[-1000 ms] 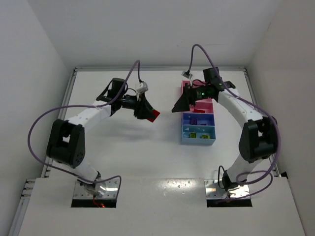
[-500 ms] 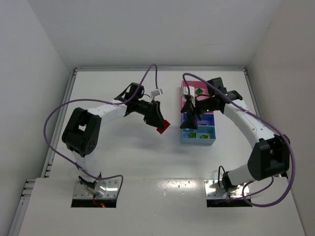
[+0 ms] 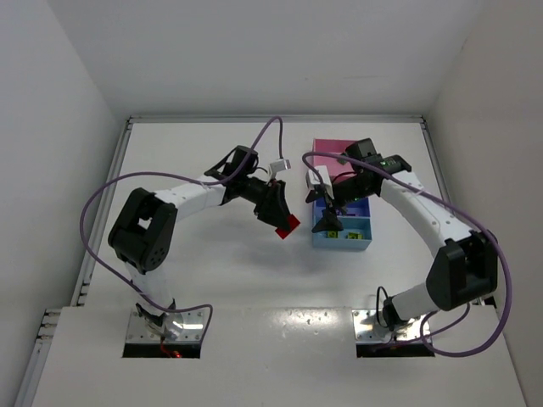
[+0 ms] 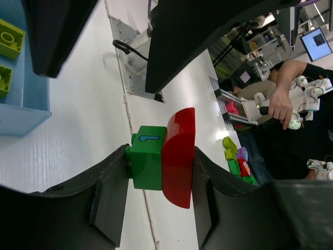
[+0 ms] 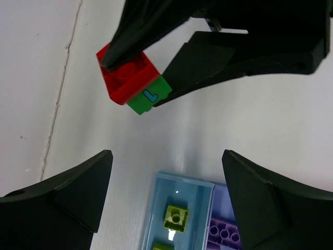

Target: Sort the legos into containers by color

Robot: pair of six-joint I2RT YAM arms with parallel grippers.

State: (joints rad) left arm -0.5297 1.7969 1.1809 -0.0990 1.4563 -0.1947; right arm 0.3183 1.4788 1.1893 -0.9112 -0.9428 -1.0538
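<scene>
Clamping joined red-and-green plastic lego pair (image 4: 176, 152) with left gripper (image 4: 161, 159) jaws, holding it aloft beside long divided plastic tray (image 3: 342, 244); right gripper (image 5: 166, 156) facing it, jaws wide apart, probably lining up to split bricks for separate colour compartments.

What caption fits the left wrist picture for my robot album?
Left gripper pinches a joined red and green lego pair near the light blue compartment.
</scene>
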